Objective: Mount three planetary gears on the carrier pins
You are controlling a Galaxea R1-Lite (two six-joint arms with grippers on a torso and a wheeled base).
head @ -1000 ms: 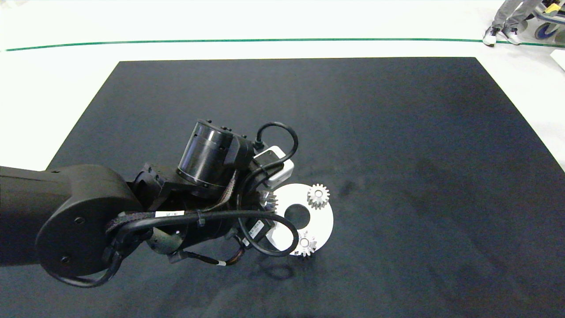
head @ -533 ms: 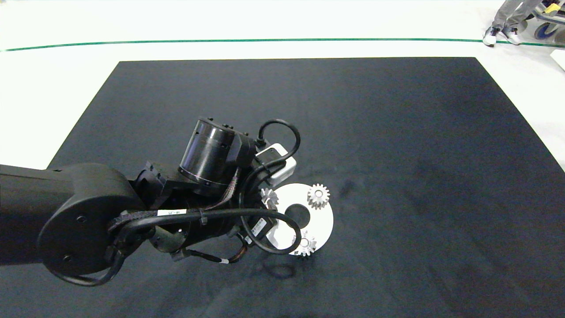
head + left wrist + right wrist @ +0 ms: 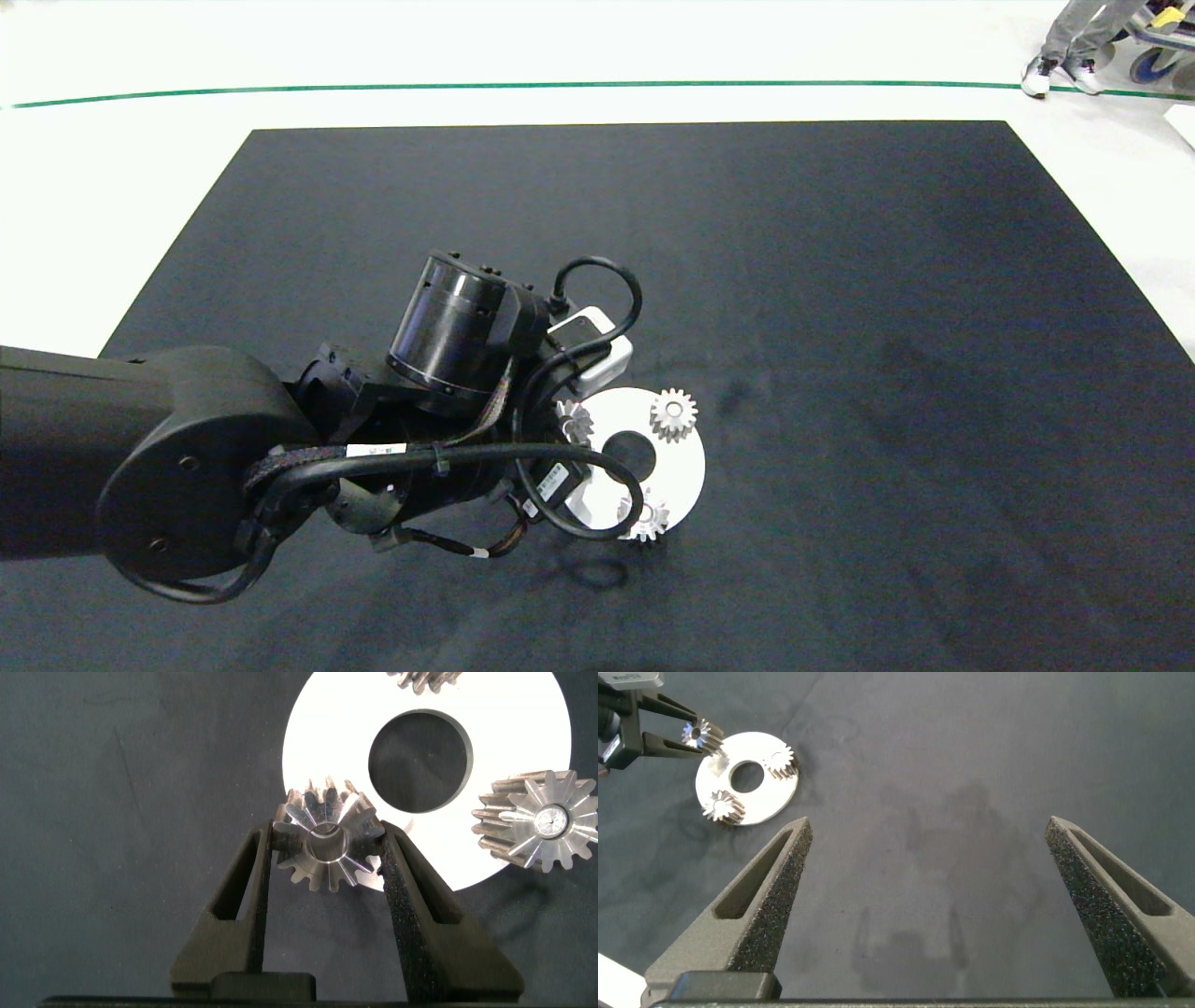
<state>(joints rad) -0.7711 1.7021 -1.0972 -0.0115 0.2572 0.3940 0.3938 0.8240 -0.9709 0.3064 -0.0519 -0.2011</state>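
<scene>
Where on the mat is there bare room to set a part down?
The black mat is bare right of the white disc and along its far side. It is crowded near-left: the left gripper holds a gear at the disc.

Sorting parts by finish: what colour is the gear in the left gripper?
Silvery metal gear, seen best in the left wrist view.

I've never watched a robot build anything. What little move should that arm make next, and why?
Probably lower the small silvery metal gear, gripped in the left gripper, straight down onto its peg. Two other silvery gears already sit on the flat white round disc; this one hangs at its edge.
</scene>
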